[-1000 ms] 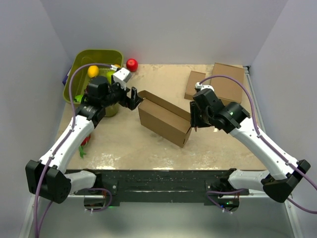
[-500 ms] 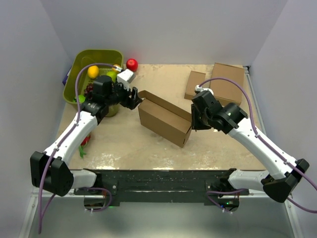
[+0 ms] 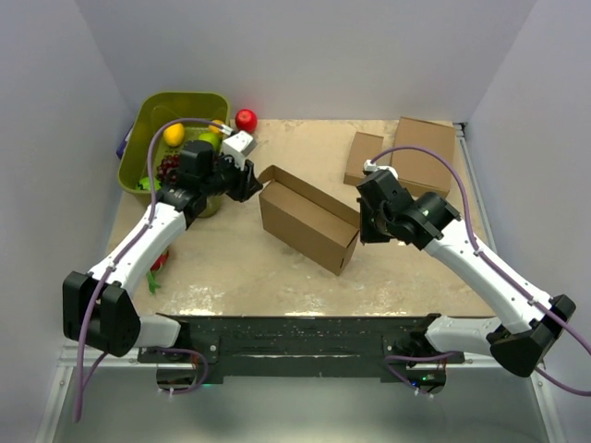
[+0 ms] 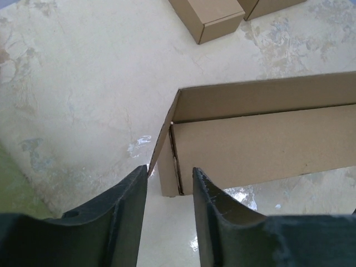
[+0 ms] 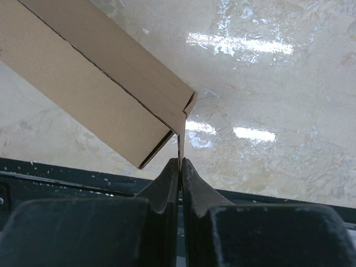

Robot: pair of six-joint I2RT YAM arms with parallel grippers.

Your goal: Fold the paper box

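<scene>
The paper box (image 3: 305, 221) stands as a long brown carton, lying diagonally mid-table with its top open. My left gripper (image 3: 251, 185) is at its far left end. In the left wrist view the jaws (image 4: 170, 168) stand narrowly open, with the box's end corner (image 4: 169, 178) just beyond the tips. A loose end flap (image 4: 161, 139) touches the left fingertip (image 4: 143, 169). My right gripper (image 3: 365, 226) is at the box's near right end. The right wrist view shows the gripper (image 5: 180, 160) shut on a thin end flap (image 5: 182, 125) of the box (image 5: 83, 83).
A green bin (image 3: 157, 111) with fruit sits at the back left, a red apple (image 3: 246, 120) beside it. A small narrow brown box (image 3: 363, 157) and a medium flat brown box (image 3: 425, 152) lie at the back right. A black rail (image 3: 295, 337) runs along the near edge.
My right gripper has closed on the box's right end flap. My left gripper has narrowed its jaws and edged closer to the box's left end.
</scene>
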